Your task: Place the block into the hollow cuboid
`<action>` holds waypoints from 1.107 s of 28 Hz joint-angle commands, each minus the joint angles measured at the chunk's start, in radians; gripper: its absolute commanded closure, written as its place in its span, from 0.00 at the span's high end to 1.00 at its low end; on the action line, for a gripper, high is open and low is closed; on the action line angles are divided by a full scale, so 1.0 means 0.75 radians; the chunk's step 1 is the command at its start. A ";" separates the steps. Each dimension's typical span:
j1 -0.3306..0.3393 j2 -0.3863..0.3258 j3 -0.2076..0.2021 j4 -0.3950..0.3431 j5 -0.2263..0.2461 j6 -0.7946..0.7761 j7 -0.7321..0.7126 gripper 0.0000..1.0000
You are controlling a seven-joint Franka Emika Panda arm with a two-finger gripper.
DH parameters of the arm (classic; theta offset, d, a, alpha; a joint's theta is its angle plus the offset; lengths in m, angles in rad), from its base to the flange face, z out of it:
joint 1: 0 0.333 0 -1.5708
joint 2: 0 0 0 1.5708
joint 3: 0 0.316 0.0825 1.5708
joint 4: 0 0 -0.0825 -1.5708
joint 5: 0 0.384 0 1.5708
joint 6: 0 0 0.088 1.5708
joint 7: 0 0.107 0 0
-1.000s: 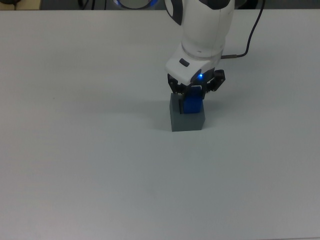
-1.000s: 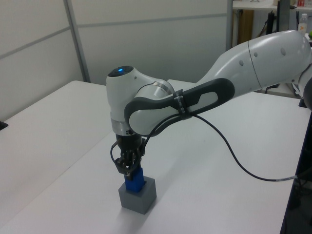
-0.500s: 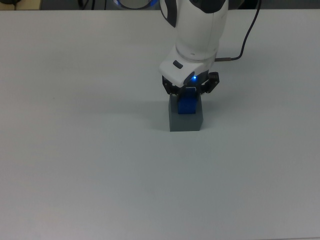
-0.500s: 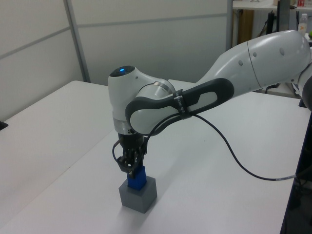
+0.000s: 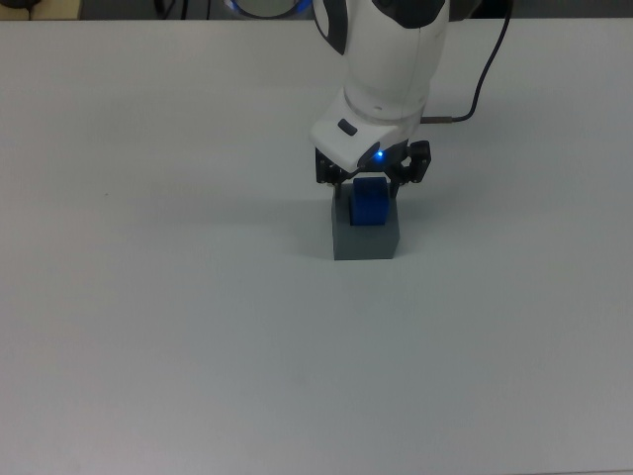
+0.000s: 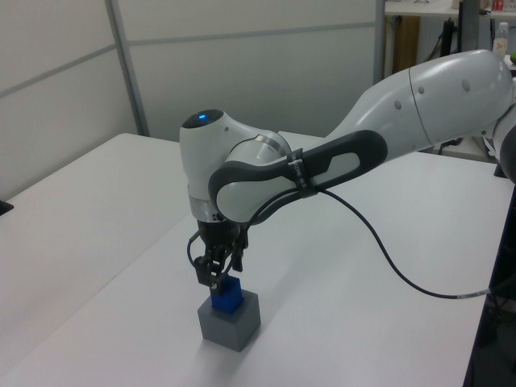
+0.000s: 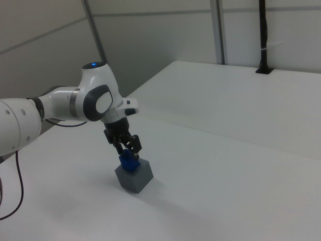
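The blue block (image 5: 370,203) stands in the recess of the grey hollow cuboid (image 5: 366,240), its upper part sticking out above the rim. In the left view the block (image 6: 228,296) shows atop the hollow cuboid (image 6: 230,326), and in the right view the block (image 7: 129,162) leans a little in the hollow cuboid (image 7: 135,178). My gripper (image 5: 371,178) hangs straight above the block, open, its fingers level with the block's top and apart from it. The gripper (image 6: 218,278) points down, seen also in the right view as the gripper (image 7: 128,149).
The white table (image 5: 148,297) stretches wide on all sides of the hollow cuboid. A black cable (image 6: 387,266) loops from the arm down over the table at the left view's right. The table's edge (image 6: 476,339) runs along the left view's right.
The gripper shifted slightly toward the top view's left with the block, then let it go. The block now sits lower in the hollow cuboid.
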 commanded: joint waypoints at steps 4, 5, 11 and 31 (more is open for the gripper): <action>0.002 -0.162 -0.082 -0.017 -0.029 -0.161 0.038 1.00; 0.002 -0.179 -0.096 -0.017 -0.027 -0.181 0.032 1.00; -0.008 -0.310 -0.180 -0.019 -0.027 -0.310 0.011 1.00; -0.135 -0.504 -0.237 0.001 0.006 -0.437 -0.197 1.00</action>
